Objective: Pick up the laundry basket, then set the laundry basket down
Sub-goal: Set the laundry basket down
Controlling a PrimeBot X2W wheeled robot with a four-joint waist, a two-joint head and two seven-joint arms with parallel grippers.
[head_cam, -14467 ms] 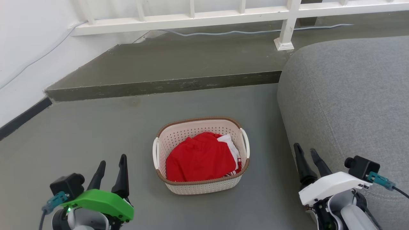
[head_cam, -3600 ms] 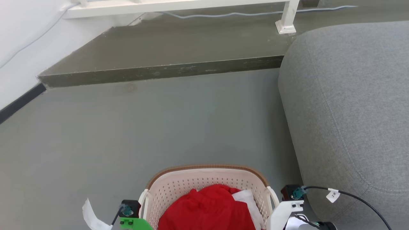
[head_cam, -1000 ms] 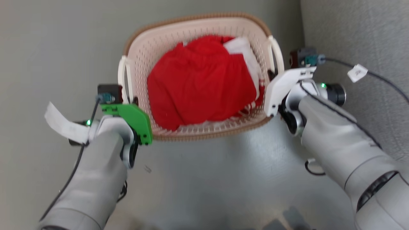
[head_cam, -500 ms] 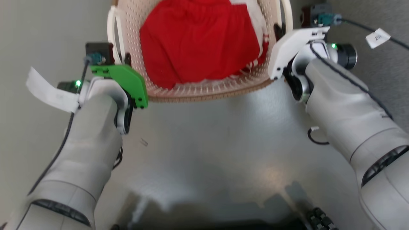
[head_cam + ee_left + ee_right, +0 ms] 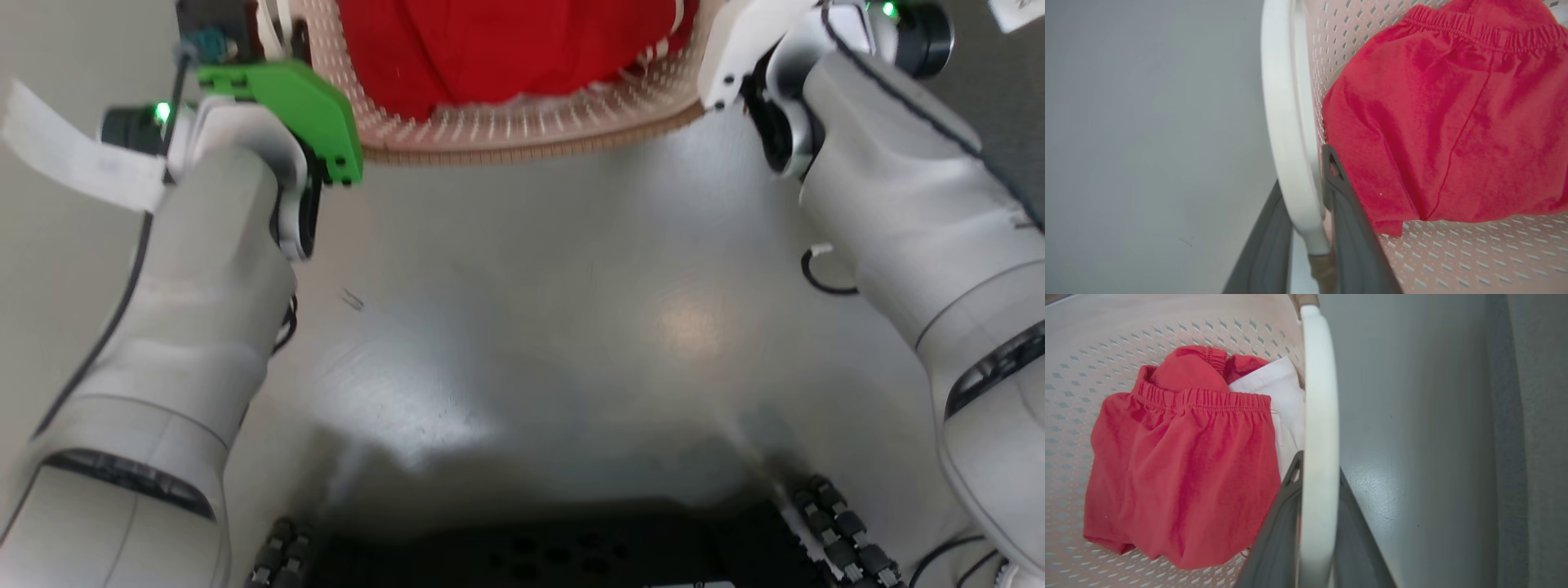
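Observation:
The laundry basket, cream with perforated walls and a brown woven-look rim, sits at the top edge of the head view with red cloth inside. My left gripper is shut on the basket's white left handle, one dark finger on each side. My right gripper is shut on the white right handle the same way. In the head view the green left wrist cover and white right wrist cover flank the basket. I cannot tell whether the basket touches the floor.
A grey sofa stands close on the right of the basket. Glossy grey floor lies between my arms. My black base with roller wheels is at the bottom of the head view. A white tag hangs from the left wrist cable.
The head camera has tilted down: basket and both wrists have slid to the top of the view and my base has come into sight. Both grippers keep their hold on the handles.

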